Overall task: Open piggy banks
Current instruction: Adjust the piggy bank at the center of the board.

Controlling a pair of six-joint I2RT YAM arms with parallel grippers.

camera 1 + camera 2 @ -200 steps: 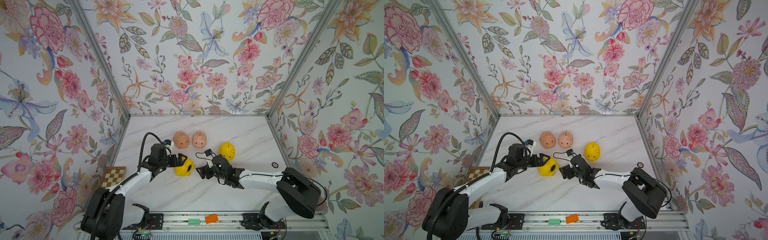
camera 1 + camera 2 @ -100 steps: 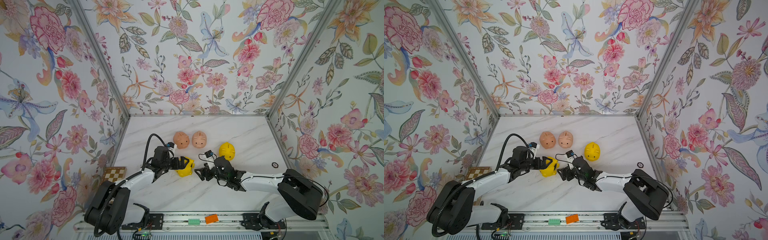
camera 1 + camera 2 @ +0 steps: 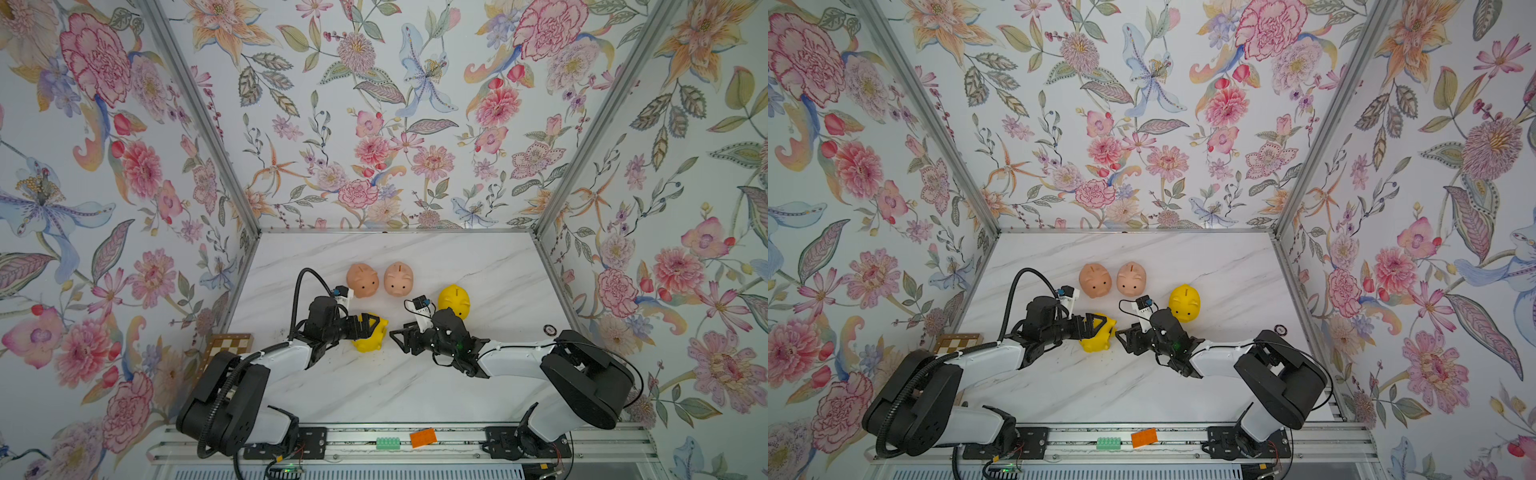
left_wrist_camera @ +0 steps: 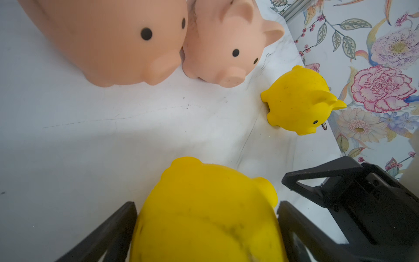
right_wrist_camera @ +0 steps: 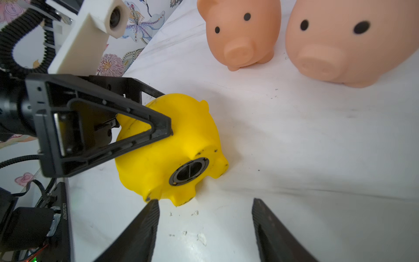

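Yellow plastic, lying on its side near the middle of the table (image 3: 478, 266): the tipped pig (image 3: 372, 341) is clamped between the wide-set jaws of the left gripper (image 4: 207, 205), its black belly plug (image 5: 189, 169) turned toward the right gripper (image 5: 205, 200). That gripper's jaws stand apart and empty, just short of the pig's feet. A second yellow pig (image 3: 454, 300) stands upright just beyond the right wrist, and two pink pigs (image 3: 362, 280) stand side by side farther back.

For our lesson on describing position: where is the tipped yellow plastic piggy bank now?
In a top view the tipped yellow plastic piggy bank lies mid-table, held in the left gripper, its underside toward the open right gripper.
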